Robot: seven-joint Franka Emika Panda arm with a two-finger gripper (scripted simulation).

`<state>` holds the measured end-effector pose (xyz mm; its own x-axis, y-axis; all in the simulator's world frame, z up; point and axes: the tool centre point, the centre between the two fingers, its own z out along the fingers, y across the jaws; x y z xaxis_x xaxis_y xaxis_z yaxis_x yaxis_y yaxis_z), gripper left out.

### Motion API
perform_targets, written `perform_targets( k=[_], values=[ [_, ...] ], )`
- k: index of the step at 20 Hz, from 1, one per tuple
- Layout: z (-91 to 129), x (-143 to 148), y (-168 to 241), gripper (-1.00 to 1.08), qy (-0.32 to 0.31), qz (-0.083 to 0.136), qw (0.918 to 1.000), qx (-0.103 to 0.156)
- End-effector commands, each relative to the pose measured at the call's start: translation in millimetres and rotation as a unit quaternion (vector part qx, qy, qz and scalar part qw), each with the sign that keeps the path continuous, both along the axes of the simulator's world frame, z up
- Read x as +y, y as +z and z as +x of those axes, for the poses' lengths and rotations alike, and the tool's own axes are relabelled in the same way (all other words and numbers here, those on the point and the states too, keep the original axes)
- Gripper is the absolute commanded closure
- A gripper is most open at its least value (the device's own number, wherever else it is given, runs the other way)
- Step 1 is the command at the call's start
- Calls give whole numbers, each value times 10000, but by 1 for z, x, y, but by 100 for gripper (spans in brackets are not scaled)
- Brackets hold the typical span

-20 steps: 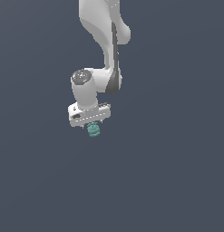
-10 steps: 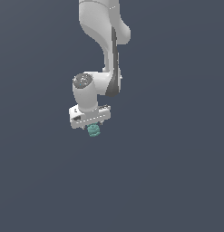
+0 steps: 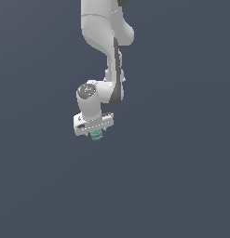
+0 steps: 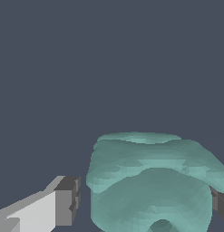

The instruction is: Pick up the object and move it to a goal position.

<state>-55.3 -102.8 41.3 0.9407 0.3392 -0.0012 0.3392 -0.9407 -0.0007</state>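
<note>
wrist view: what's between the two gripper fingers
The teal block fills most of the space. One finger shows a thin bare gap beside it in the wrist view.

Wrist view: we see the teal-green lumpy block filling the lower part of the frame, bumpy on top, with a round hollow at its near edge. We note 2 dark finger pads, 1 on each side of it. One pad stands slightly apart from the block; the other touches it. Background is plain dark grey.
</note>
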Motion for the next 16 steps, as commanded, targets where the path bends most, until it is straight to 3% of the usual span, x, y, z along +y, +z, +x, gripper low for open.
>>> perform_targets(
  k=[1,16],
  values=[
    [1,0,-1,108,1,-1,10000,-7],
    [0,-3,6,108,-4,-4,10000,-10]
  ],
)
